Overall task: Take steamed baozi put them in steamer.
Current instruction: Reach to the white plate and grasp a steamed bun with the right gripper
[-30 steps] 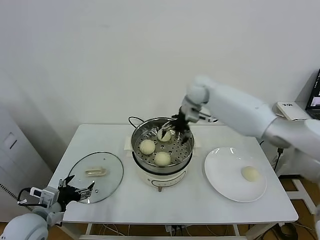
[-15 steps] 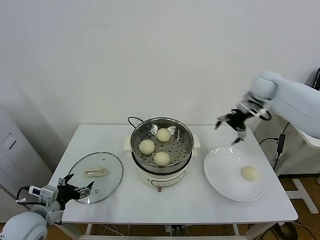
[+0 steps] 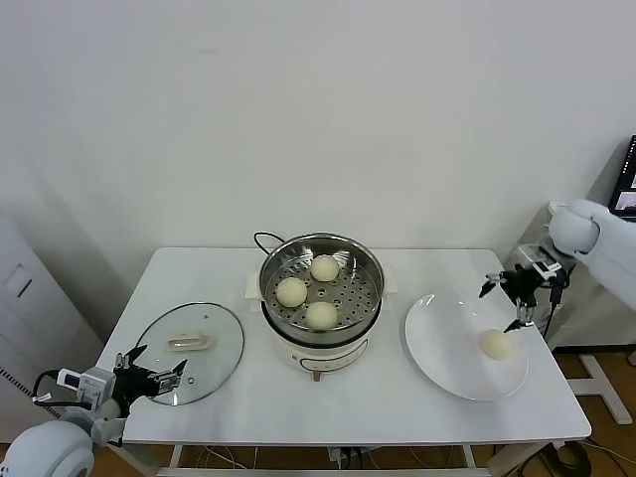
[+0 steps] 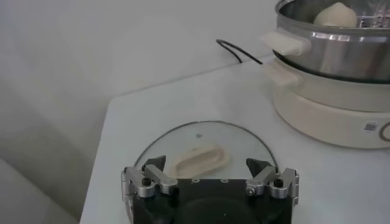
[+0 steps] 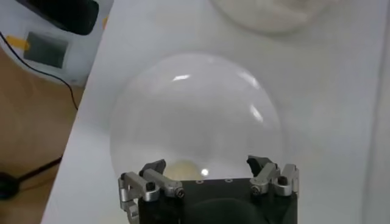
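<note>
I see a white counter (image 3: 248, 397) against a plain white wall. The steamer (image 3: 321, 288) holds three steamed baozi (image 3: 322, 314); a fourth sits on the white plate (image 3: 447, 348). My right gripper (image 3: 517, 298) hovers spread above it; my left gripper (image 3: 149, 378) waits spread by the glass lid (image 3: 199, 363).

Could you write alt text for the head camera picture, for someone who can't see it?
On a white table, a steamer holds three baozi; the right gripper hovers open above the fourth baozi on a white plate. The left gripper waits open by a glass lid.
</note>
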Controlling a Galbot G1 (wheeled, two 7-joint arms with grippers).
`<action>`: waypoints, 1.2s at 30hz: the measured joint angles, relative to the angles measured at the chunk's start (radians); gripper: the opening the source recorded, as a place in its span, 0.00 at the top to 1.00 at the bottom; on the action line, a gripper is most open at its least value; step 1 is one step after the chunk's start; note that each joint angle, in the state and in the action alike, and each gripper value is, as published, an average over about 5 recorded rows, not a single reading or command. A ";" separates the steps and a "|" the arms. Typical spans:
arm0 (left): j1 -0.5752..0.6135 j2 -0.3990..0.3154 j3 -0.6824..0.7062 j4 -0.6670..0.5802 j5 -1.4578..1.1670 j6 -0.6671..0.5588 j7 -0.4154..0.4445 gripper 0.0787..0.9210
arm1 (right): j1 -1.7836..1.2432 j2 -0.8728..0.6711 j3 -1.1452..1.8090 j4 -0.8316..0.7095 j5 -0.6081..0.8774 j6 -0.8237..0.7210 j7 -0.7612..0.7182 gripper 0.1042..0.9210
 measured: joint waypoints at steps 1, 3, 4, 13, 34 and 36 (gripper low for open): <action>0.000 -0.001 0.000 0.000 0.000 0.000 0.000 0.12 | -0.017 0.002 0.013 -0.010 -0.010 0.000 0.006 0.12; -0.001 -0.002 0.002 0.000 0.000 0.000 0.000 0.12 | -0.050 0.010 0.042 -0.031 -0.033 0.000 0.019 0.12; -0.001 -0.003 0.003 0.000 0.000 0.000 0.000 0.12 | -0.065 0.014 0.057 -0.041 -0.044 0.001 0.024 0.12; -0.008 -0.003 0.014 0.008 0.000 0.000 0.000 0.12 | -0.168 0.062 0.157 -0.125 -0.146 0.011 0.053 0.12; -0.043 -0.004 0.044 0.021 0.002 0.001 0.001 0.12 | -0.277 0.115 0.291 -0.190 -0.266 -0.012 0.074 0.57; -0.042 -0.005 0.043 0.020 0.002 0.002 0.000 0.12 | -0.271 0.109 0.285 -0.182 -0.257 -0.019 0.069 0.61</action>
